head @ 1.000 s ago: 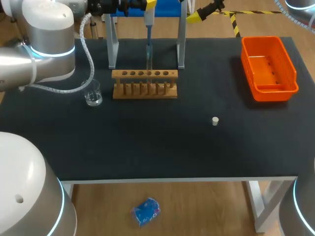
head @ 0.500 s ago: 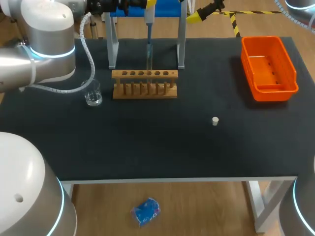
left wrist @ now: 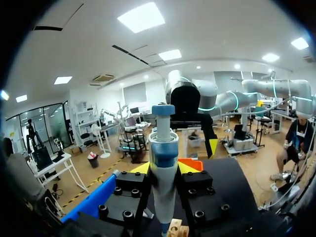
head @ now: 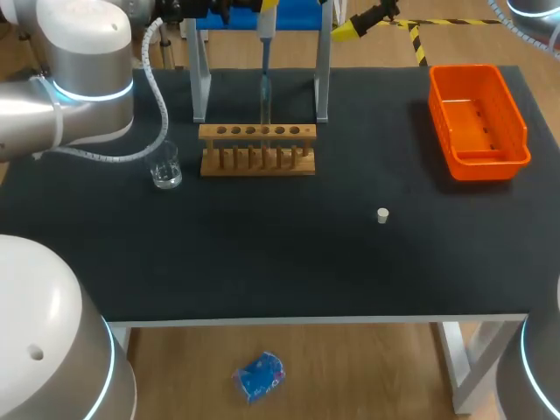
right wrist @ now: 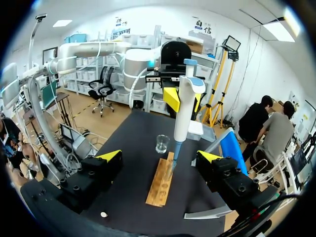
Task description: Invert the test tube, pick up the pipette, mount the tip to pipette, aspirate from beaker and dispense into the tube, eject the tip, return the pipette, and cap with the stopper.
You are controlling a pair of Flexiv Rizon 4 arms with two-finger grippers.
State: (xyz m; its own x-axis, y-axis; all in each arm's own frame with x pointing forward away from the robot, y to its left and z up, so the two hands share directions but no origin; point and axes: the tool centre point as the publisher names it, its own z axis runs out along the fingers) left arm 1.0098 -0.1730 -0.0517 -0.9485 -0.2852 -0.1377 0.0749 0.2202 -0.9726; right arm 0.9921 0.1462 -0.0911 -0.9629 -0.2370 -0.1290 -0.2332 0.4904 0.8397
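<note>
My left gripper (head: 262, 7) is shut on the blue-and-white pipette (left wrist: 163, 163), holding it upright above the wooden tube rack (head: 256, 149). The pipette's thin shaft (head: 264, 74) runs down to a clear tube (head: 264, 109) standing in the rack; whether its end is inside the tube I cannot tell. In the right wrist view the pipette (right wrist: 185, 108) hangs ahead of my right gripper (right wrist: 160, 158), which is open and holds nothing. The glass beaker (head: 164, 166) stands left of the rack. The small white stopper (head: 382, 215) lies alone on the black mat.
An orange bin (head: 477, 109) sits at the back right. A grey pipette stand (head: 322, 79) straddles the area behind the rack. My right gripper (head: 359, 24) hovers beyond the stand's right post, facing the left one.
</note>
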